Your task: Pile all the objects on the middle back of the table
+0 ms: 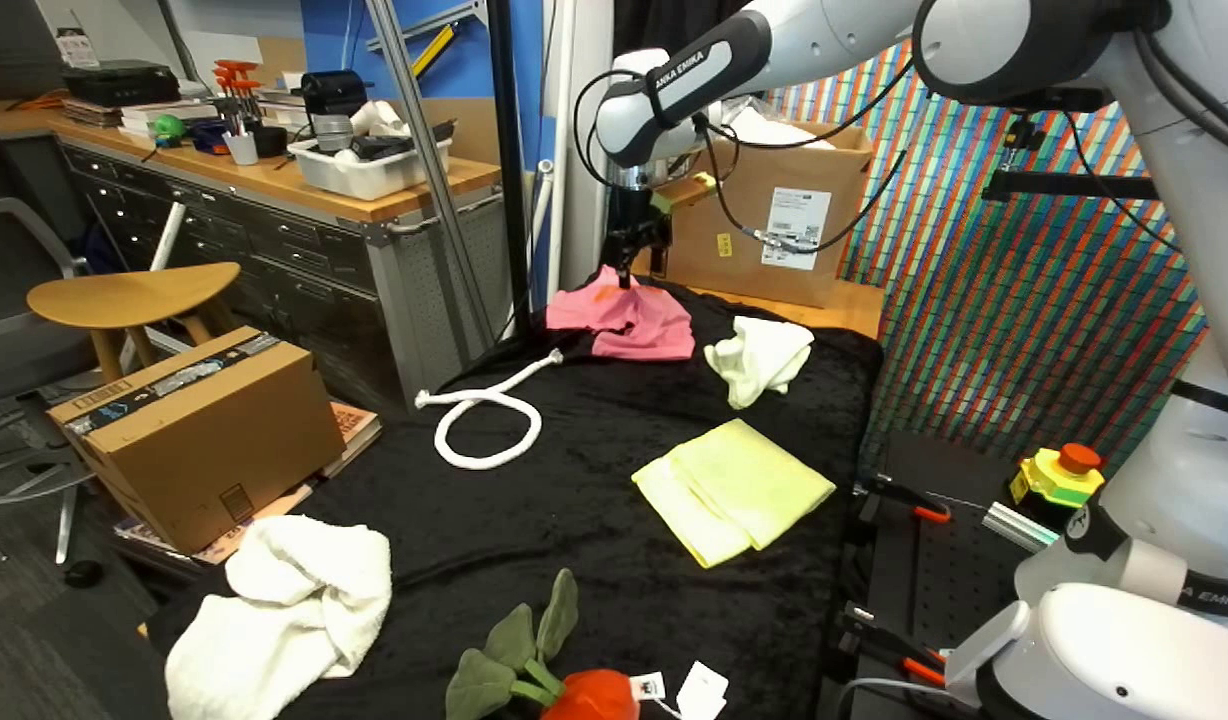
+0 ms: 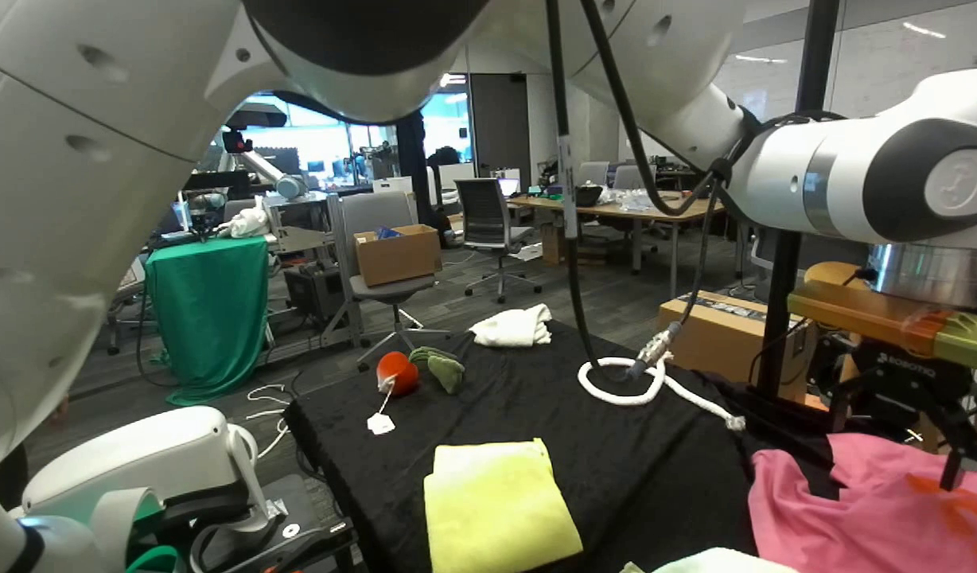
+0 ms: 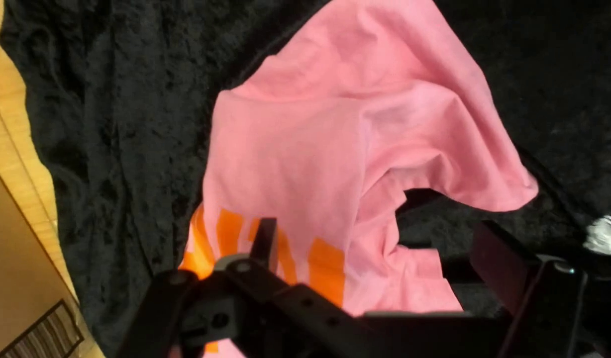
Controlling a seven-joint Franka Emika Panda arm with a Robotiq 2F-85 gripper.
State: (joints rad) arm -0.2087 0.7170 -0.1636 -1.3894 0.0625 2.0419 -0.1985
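Here's the tool [image 3: 380,251], jaws spread wide and gripping nothing, right over the pink cloth [image 1: 659,320] at the far end of the counter [image 1: 564,530]; no pile so far; in an exterior view, the white cloth [image 1: 759,355] lies just right of it, the rope loop [image 1: 489,394] left, the yellow cloth [image 1: 739,485] right of middle, the white towel [image 1: 294,600] near left, the plush toy [image 1: 589,695] near middle; all the stacking, I'd judge, remains!

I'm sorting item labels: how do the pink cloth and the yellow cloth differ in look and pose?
The pink cloth lies rumpled; the yellow cloth is folded fairly flat. The pink cloth bears orange markings; the yellow cloth shows none. Both lie on the black-draped table.
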